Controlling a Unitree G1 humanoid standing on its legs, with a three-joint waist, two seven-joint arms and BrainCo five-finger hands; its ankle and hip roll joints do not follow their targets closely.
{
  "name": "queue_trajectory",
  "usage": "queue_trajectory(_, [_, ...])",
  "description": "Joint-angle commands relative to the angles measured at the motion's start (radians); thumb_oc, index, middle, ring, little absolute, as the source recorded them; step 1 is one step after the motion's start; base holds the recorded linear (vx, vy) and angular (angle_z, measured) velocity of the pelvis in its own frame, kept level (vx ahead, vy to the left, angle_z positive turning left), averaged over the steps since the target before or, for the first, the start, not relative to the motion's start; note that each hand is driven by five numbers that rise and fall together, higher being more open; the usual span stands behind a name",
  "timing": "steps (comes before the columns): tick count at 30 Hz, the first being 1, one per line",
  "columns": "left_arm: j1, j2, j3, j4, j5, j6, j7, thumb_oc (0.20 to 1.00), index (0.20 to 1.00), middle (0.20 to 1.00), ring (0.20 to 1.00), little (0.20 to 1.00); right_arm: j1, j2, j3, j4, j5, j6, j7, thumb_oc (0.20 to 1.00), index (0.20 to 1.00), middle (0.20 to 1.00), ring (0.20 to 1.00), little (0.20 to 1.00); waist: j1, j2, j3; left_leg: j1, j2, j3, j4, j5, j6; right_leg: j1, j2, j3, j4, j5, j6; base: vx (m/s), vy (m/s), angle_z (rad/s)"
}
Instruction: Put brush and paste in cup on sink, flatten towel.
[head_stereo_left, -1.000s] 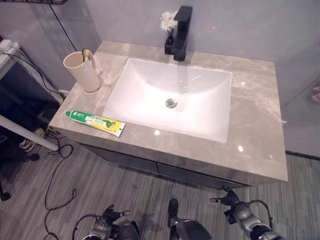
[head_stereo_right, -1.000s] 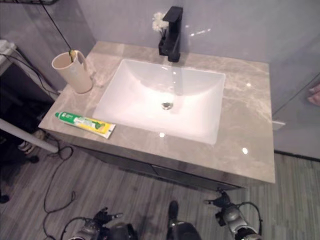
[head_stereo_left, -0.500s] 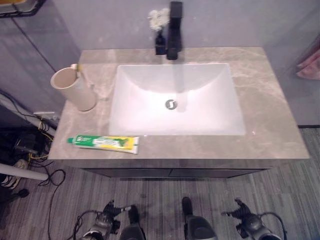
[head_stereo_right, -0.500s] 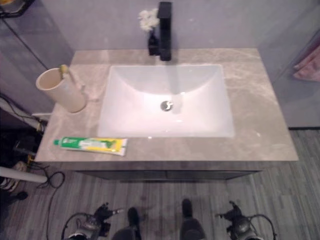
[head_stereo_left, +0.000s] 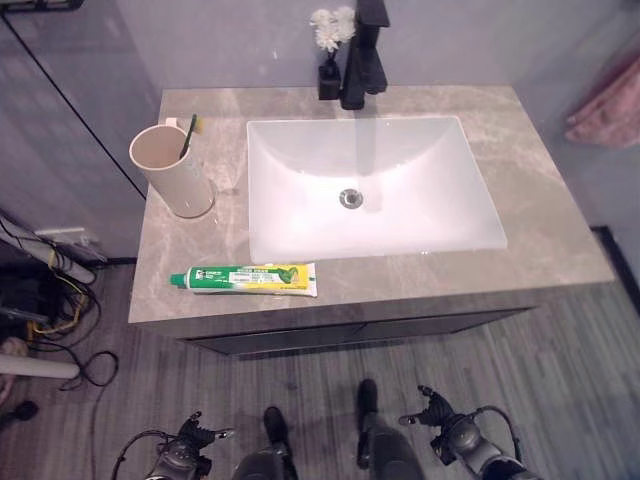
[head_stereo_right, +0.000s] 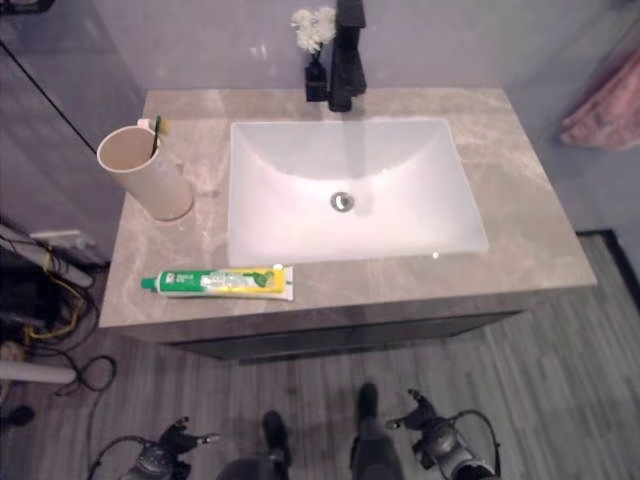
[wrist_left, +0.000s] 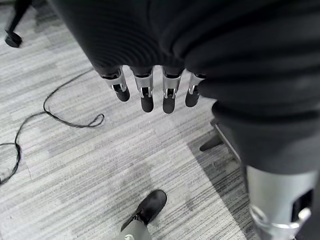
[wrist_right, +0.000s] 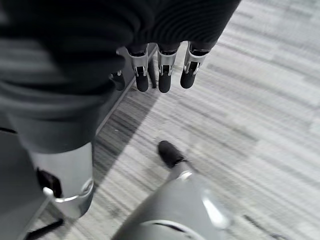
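A beige cup (head_stereo_left: 172, 171) stands at the left end of the grey marble counter (head_stereo_left: 540, 215), with a toothbrush (head_stereo_left: 187, 134) upright inside it. A green and yellow toothpaste tube (head_stereo_left: 245, 278) lies flat near the counter's front edge, left of the white basin (head_stereo_left: 372, 190). A pink towel (head_stereo_left: 606, 102) hangs by the wall at the far right. My left hand (wrist_left: 147, 94) and right hand (wrist_right: 163, 76) hang low in front of the cabinet, over the floor, well short of the counter. Both have straight fingers and hold nothing.
A black faucet (head_stereo_left: 364, 58) and a small vase of white flowers (head_stereo_left: 328, 30) stand behind the basin. Cables and a power strip (head_stereo_left: 50, 262) lie on the floor left of the dark cabinet (head_stereo_left: 350, 333). Grey plank floor lies in front.
The camera has swung, so the sink now shows squarer and the towel comes further into view. Cup, brush and tube have not moved on the counter. Both hands stay low.
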Motion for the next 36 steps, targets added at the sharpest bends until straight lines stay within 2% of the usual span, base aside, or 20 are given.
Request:
queue_trajectory(1, [-0.066, 0.005, -0.038, -0.013, 0.073, -0.022, 0.009, 1.000, 1.000, 1.000, 1.000, 1.000, -0.068, -0.051, 0.007, 0.044, -0.035, 0.001, -0.024, 1.000, 1.000, 1.000, 1.000, 1.000, -0.001, 0.079, 0.009, -0.043, 0.049, -0.056, 0.006, 0.039, -0.087, -0.015, 0.023, 0.005, -0.001, -0.045, 0.012, -0.06, -0.037, 0.14])
queue_trajectory(5, [-0.053, 0.002, -0.059, -0.054, 0.075, -0.033, 0.015, 1.000, 1.000, 1.000, 1.000, 1.000, -0.061, -0.060, -0.082, 0.126, 0.036, 0.004, -0.053, 1.000, 1.000, 1.000, 1.000, 1.000, 0.004, 0.106, -0.001, -0.057, 0.050, -0.082, 0.006, 0.040, -0.093, -0.010, 0.009, -0.033, -0.001, -0.057, 0.017, -0.02, -0.046, 0.38])
queue_trajectory(7, [-0.044, 0.016, -0.113, -0.108, 0.148, -0.039, 0.032, 1.000, 1.000, 1.000, 1.000, 1.000, -0.060, -0.057, -0.122, 0.164, 0.080, 0.008, -0.062, 1.000, 1.000, 1.000, 1.000, 1.000, 0.006, 0.118, 0.002, -0.045, 0.048, -0.082, 0.006, 0.035, -0.094, 0.005, 0.003, -0.047, -0.001, -0.059, 0.021, 0.03, -0.005, 0.31])
queue_trajectory(8, [-0.033, 0.056, -0.173, -0.208, 0.228, -0.052, 0.040, 1.000, 1.000, 1.000, 1.000, 1.000, -0.062, -0.058, -0.133, 0.191, 0.084, 0.013, -0.068, 1.000, 1.000, 1.000, 1.000, 1.000, 0.010, 0.126, 0.005, -0.039, 0.048, -0.084, 0.006, 0.034, -0.095, 0.012, 0.002, -0.051, -0.001, -0.061, 0.022, 0.04, -0.023, 0.41])
queue_trajectory(9, [0.038, 0.174, -0.200, -0.460, 0.279, -0.078, 0.016, 1.000, 1.000, 1.000, 1.000, 1.000, -0.065, -0.067, -0.149, 0.242, 0.063, 0.021, -0.079, 1.000, 1.000, 1.000, 1.000, 1.000, 0.031, 0.141, 0.009, -0.032, 0.049, -0.091, 0.006, 0.031, -0.096, 0.027, -0.001, -0.063, -0.001, -0.070, 0.023, 0.02, -0.030, 0.18])
queue_trajectory(11, [0.044, 0.181, -0.196, -0.470, 0.278, -0.073, 0.011, 1.000, 1.000, 1.000, 1.000, 1.000, -0.066, -0.063, -0.147, 0.243, 0.062, 0.020, -0.080, 1.000, 1.000, 1.000, 1.000, 1.000, 0.030, 0.137, 0.006, -0.037, 0.048, -0.092, 0.006, 0.036, -0.095, 0.022, -0.002, -0.062, -0.001, -0.067, 0.022, 0.00, -0.023, 0.09])
queue_trajectory(12, [0.194, 0.355, -0.120, -0.752, 0.276, -0.116, -0.035, 1.000, 1.000, 1.000, 1.000, 1.000, -0.068, -0.081, -0.156, 0.274, -0.010, 0.033, -0.093, 1.000, 1.000, 1.000, 1.000, 1.000, 0.058, 0.152, 0.009, -0.032, 0.048, -0.100, 0.006, 0.035, -0.097, 0.034, -0.005, -0.077, -0.001, -0.074, 0.024, 0.01, -0.021, 0.12])
queue_trajectory(13, [0.261, 0.439, -0.065, -0.888, 0.269, -0.153, -0.051, 1.000, 1.000, 1.000, 1.000, 1.000, -0.066, -0.101, -0.176, 0.292, -0.042, 0.039, -0.097, 1.000, 1.000, 1.000, 1.000, 1.000, 0.079, 0.168, 0.010, -0.035, 0.045, -0.109, 0.006, 0.032, -0.099, 0.037, -0.009, -0.085, -0.001, -0.079, 0.027, -0.02, -0.022, 0.11])
queue_trajectory(15, [0.373, 0.589, 0.056, -1.101, 0.294, -0.189, -0.070, 1.000, 1.000, 1.000, 1.000, 1.000, -0.047, -0.121, -0.264, 0.301, 0.029, 0.038, -0.094, 1.000, 1.000, 1.000, 1.000, 1.000, 0.091, 0.183, 0.010, -0.045, 0.041, -0.116, 0.006, 0.032, -0.100, 0.037, -0.013, -0.092, -0.001, -0.084, 0.030, -0.03, 0.007, 0.11])
queue_trajectory(16, [0.435, 0.653, 0.130, -1.180, 0.290, -0.190, -0.089, 1.000, 1.000, 1.000, 1.000, 1.000, -0.028, -0.115, -0.290, 0.298, 0.052, 0.039, -0.082, 1.000, 1.000, 1.000, 1.000, 1.000, 0.090, 0.181, 0.005, -0.052, 0.039, -0.119, 0.006, 0.037, -0.099, 0.031, -0.017, -0.094, -0.001, -0.079, 0.030, 0.03, 0.022, 0.30])
queue_trajectory(17, [0.484, 0.699, 0.195, -1.237, 0.301, -0.208, -0.083, 1.000, 1.000, 1.000, 1.000, 1.000, 0.003, -0.120, -0.387, 0.312, 0.149, 0.044, -0.087, 1.000, 1.000, 1.000, 1.000, 1.000, 0.089, 0.194, 0.003, -0.049, 0.038, -0.119, 0.006, 0.028, -0.100, 0.038, -0.019, -0.096, -0.001, -0.086, 0.034, 0.02, 0.020, 0.53])
queue_trajectory(18, [0.525, 0.732, 0.268, -1.282, 0.303, -0.202, -0.076, 1.000, 1.000, 1.000, 1.000, 1.000, 0.026, -0.107, -0.400, 0.317, 0.158, 0.047, -0.070, 1.000, 1.000, 1.000, 1.000, 1.000, 0.092, 0.193, 0.000, -0.052, 0.035, -0.119, 0.006, 0.033, -0.099, 0.037, -0.023, -0.098, -0.001, -0.081, 0.033, 0.08, 0.012, 0.36])
queue_trajectory(19, [0.555, 0.757, 0.366, -1.309, 0.326, -0.202, -0.012, 1.000, 1.000, 1.000, 1.000, 1.000, 0.048, -0.089, -0.413, 0.324, 0.170, 0.050, -0.067, 1.000, 1.000, 1.000, 1.000, 1.000, 0.103, 0.201, -0.004, -0.048, 0.032, -0.126, 0.006, 0.025, -0.101, 0.047, -0.027, -0.105, -0.001, -0.089, 0.036, 0.03, -0.007, 0.27])
queue_trajectory(21, [0.594, 0.749, 0.428, -1.314, 0.327, -0.189, 0.018, 1.000, 1.000, 1.000, 1.000, 1.000, 0.058, -0.074, -0.401, 0.321, 0.165, 0.049, -0.065, 1.000, 1.000, 1.000, 1.000, 1.000, 0.099, 0.197, -0.005, -0.053, 0.028, -0.131, 0.006, 0.032, -0.101, 0.047, -0.032, -0.109, -0.001, -0.084, 0.034, 0.02, -0.014, 0.06])
queue_trajectory(22, [0.630, 0.743, 0.553, -1.318, 0.336, -0.183, 0.094, 1.000, 1.000, 1.000, 1.000, 1.000, 0.082, -0.061, -0.395, 0.323, 0.141, 0.052, -0.070, 1.000, 1.000, 1.000, 1.000, 1.000, 0.115, 0.209, -0.005, -0.053, 0.021, -0.143, 0.006, 0.032, -0.104, 0.057, -0.045, -0.124, -0.001, -0.085, 0.035, 0.02, -0.011, 0.13])
queue_trajectory(25, [0.641, 0.672, 0.699, -1.331, 0.289, -0.184, 0.176, 1.000, 1.000, 1.000, 1.000, 1.000, 0.115, -0.032, -0.402, 0.343, 0.144, 0.070, -0.057, 1.000, 1.000, 1.000, 1.000, 1.000, 0.118, 0.216, -0.009, -0.054, 0.011, -0.163, 0.006, 0.028, -0.110, 0.076, -0.066, -0.153, -0.001, -0.091, 0.038, 0.04, -0.018, 0.32])
queue_trajectory(27, [0.561, 0.550, 0.703, -1.284, 0.150, -0.171, 0.209, 1.000, 1.000, 1.000, 1.000, 1.000, 0.120, -0.013, -0.394, 0.353, 0.143, 0.083, -0.032, 1.000, 1.000, 1.000, 1.000, 1.000, 0.115, 0.215, -0.007, -0.057, 0.008, -0.175, 0.006, 0.035, -0.112, 0.083, -0.074, -0.165, -0.001, -0.092, 0.035, 0.00, -0.031, 0.33])
queue_trajectory(30, [0.434, 0.481, 0.706, -1.292, 0.053, -0.200, 0.229, 1.000, 1.000, 1.000, 1.000, 1.000, 0.101, -0.002, -0.368, 0.340, 0.145, 0.091, -0.012, 1.000, 1.000, 1.000, 1.000, 1.000, 0.102, 0.211, 0.001, -0.073, 0.007, -0.181, 0.006, 0.045, -0.120, 0.072, -0.083, -0.172, -0.001, -0.087, 0.030, -0.03, -0.029, 0.17])
queue_trajectory(35, [0.327, 0.483, 0.657, -1.325, 0.013, -0.223, 0.189, 1.000, 1.000, 1.000, 1.000, 1.000, 0.053, -0.009, -0.350, 0.283, 0.185, 0.068, -0.019, 1.000, 1.000, 1.000, 1.000, 1.000, 0.087, 0.193, 0.019, -0.099, 0.015, -0.156, 0.006, 0.047, -0.123, 0.031, -0.075, -0.148, -0.001, -0.077, 0.025, -0.03, -0.018, 0.08])
queue_trajectory(36, [0.310, 0.498, 0.636, -1.343, 0.008, -0.243, 0.178, 1.000, 1.000, 1.000, 1.000, 1.000, 0.028, -0.002, -0.332, 0.178, 0.245, 0.012, -0.038, 1.000, 1.000, 1.000, 1.000, 1.000, 0.075, 0.177, 0.030, -0.104, 0.025, -0.132, 0.006, 0.045, -0.120, 0.007, -0.064, -0.122, -0.001, -0.070, 0.024, -0.02, -0.002, -0.16])
